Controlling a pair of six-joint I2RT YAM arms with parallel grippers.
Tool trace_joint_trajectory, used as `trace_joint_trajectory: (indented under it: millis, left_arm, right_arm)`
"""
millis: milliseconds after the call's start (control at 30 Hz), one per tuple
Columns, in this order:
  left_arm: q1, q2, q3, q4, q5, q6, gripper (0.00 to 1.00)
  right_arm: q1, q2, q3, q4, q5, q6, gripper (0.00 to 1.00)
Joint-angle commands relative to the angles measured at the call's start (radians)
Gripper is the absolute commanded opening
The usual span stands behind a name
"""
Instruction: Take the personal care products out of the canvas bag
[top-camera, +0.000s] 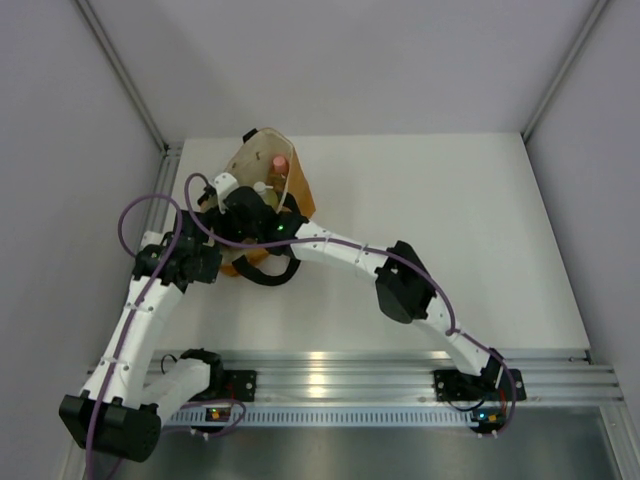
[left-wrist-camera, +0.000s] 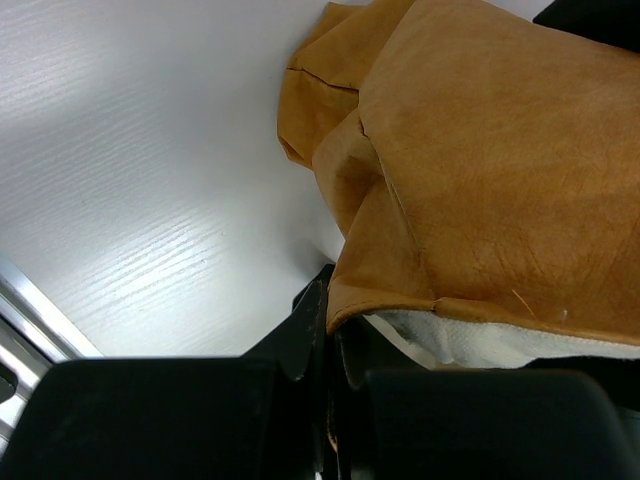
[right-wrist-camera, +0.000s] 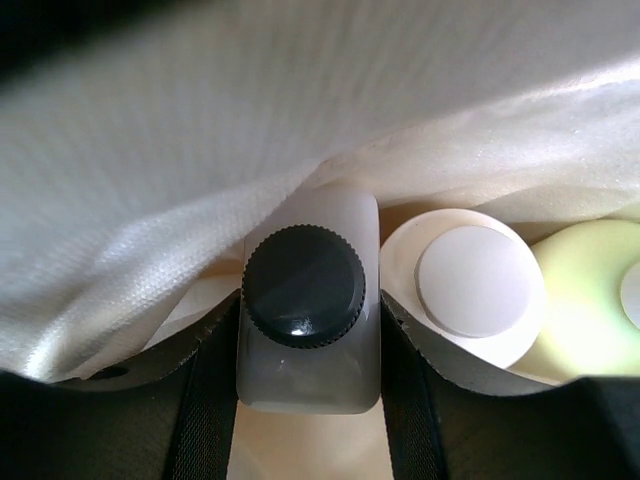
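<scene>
The mustard-tan canvas bag (top-camera: 300, 195) stands at the table's back left, its mouth facing up. My left gripper (left-wrist-camera: 328, 335) is shut on the bag's rim (left-wrist-camera: 400, 300), where tan canvas meets cream lining (left-wrist-camera: 520, 345). My right gripper (right-wrist-camera: 310, 310) is down inside the bag. Its fingers (right-wrist-camera: 212, 385) press both sides of a white bottle with a dark ribbed cap (right-wrist-camera: 308, 375). Beside it stand a cream bottle (right-wrist-camera: 470, 285) and a pale yellow-green one (right-wrist-camera: 590, 300). From above, a pink-capped bottle (top-camera: 280, 160) shows in the bag's mouth.
The bag's lining (right-wrist-camera: 200, 150) folds in close over the white bottle from the left and behind. A black strap handle (top-camera: 270, 277) lies on the white table (top-camera: 430, 220) in front of the bag. An aluminium rail (top-camera: 350, 380) runs along the near edge.
</scene>
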Motion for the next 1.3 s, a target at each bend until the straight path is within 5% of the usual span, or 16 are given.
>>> trace_joint_trajectory:
  millis: [0,1267]
  left_arm:
    - [0.005,-0.008,0.006,-0.068,0.003,-0.024,0.00]
    - [0.005,0.116,0.130,-0.068,-0.041,0.022,0.00]
  right_arm:
    - [0.002,-0.201,0.076,0.109,0.015,0.033,0.00]
    - [-0.102,-0.609,0.027,0.050,0.083,-0.105,0.00]
